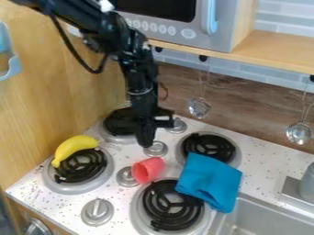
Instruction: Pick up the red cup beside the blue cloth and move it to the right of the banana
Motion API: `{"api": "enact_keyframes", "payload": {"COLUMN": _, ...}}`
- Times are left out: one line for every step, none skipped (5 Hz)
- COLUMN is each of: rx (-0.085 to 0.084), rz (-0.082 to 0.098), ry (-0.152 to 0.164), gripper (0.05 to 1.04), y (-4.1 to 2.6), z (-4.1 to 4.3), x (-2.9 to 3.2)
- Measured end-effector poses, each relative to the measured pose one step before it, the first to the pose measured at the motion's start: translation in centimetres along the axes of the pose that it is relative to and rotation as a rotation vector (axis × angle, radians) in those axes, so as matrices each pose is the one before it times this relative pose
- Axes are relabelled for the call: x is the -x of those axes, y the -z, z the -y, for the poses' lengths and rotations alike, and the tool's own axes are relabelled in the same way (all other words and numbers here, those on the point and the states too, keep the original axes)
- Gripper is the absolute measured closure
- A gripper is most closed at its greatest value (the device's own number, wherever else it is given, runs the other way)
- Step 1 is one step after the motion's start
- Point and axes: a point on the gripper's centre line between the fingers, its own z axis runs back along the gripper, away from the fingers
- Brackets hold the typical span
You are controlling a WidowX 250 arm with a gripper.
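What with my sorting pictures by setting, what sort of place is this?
It looks like a kitchen, probably a toy or mock-up one: there are black coil burners set in a speckled white top, a metal sink beside them, and what looks like a microwave above.

A red cup (147, 170) lies, seemingly on its side, beside a silver knob (126, 177).

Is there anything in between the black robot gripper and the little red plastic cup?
Yes: a round silver stove knob sits between the black gripper and the red cup, right near the gripper's tip. It looks low. I see nothing else in between.
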Motion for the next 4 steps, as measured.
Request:
{"api": "enact_keyframes", "payload": {"rx": -0.0309, "rz": -0.0509, "ry": 0.0234, "gripper": 0.996, "y": 0.819, "z": -0.03, "x": -0.191}}
{"api": "enact_keyframes", "payload": {"rx": 0.0105, "rz": -0.0222, "ry": 0.0647, "gripper": 0.833, "y": 0.104, "z": 0.69, "x": 0.069}}
{"api": "enact_keyframes", "payload": {"rx": 0.0116, "rz": -0.0829, "ry": 0.0283, "gripper": 0.559, "y": 0.054, "z": 0.282, "x": 0.471}}
{"api": "enact_keyframes", "payload": {"rx": -0.0287, "rz": 0.0055, "ry": 0.0103, "gripper": 0.248, "y": 1.113, "z": -0.592, "x": 0.466}}
